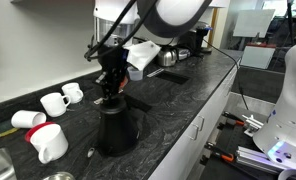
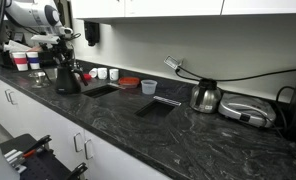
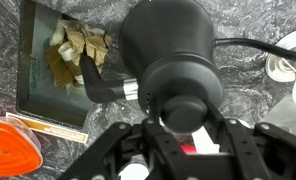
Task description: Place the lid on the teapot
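Gripper: Robotiq gripper [image 3: 184, 124], fingers opening around the small round black lid [image 3: 181, 106], one on each side of it.
Lid position: between the fingers and directly over the mouth of the tall matte black teapot [image 3: 168, 40]. I cannot tell whether it is seated or just above the rim.
Teapot position: directly below the gripper, upright on the dark marbled stone counter [image 1: 178, 110]. Its side handle sticks out to one side below the fingers.
Risk 1, off-centre release: if the lid is not concentric with the mouth, it could land tilted or slide off the shoulder onto the counter.
Risk 2, pressing down: the pot is narrow at the top, so sideways load from the fingers could tip or shift it.
Risk 3, opening: a spreading finger could catch the handle and drag the pot.
Beside the pot: rectangular cut-out in the counter with crumpled brown paper down inside and a flat orange-red plastic piece [image 3: 8, 148]. A dropped lid could roll in there.
Farther out: white ceramic mugs [image 1: 50, 143] lie apart from the pot, so contact is unlikely.
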You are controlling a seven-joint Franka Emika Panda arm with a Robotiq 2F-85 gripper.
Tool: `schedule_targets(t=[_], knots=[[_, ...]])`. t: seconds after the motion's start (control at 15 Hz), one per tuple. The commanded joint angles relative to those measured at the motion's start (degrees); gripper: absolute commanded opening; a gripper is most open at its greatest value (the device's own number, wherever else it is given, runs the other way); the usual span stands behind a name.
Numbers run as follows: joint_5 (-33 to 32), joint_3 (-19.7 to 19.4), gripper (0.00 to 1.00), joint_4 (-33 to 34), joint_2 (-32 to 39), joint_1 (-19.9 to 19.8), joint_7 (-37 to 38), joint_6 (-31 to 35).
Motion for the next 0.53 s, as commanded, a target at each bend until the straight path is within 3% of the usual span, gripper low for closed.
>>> schedule_targets(t=[0.0, 0.2, 0.47], knots=[[-0.8, 0.0, 0.8, 0.1, 0.3, 0.7, -1.3, -3.7], [-0.4, 0.1, 1.0, 0.1, 0.2, 1.1, -1.5, -5.8], [-0.1, 0.3, 1.0, -0.2, -0.5, 1.4, -1.5, -6.7]])
